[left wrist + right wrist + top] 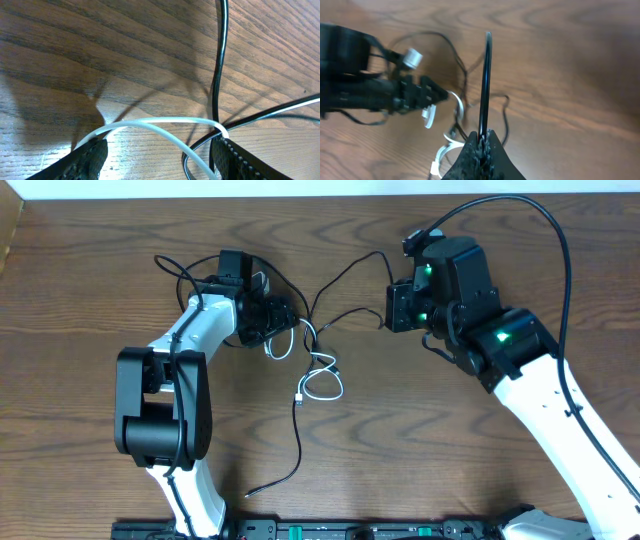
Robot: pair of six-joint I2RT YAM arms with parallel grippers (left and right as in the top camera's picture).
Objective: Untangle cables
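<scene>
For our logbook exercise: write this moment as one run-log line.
left pincer: open, at white cord | right pincer: shut on black cord | status: not untangled

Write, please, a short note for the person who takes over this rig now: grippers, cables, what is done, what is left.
Left gripper: open, the white cable passing loose between its jaws.
Right gripper: shut on the black cable.
Cables: both on the table between the arms, crossing each other by the left gripper.
Done: black cable gripped.
Left: pull the two apart; they are not yet separated.
</scene>
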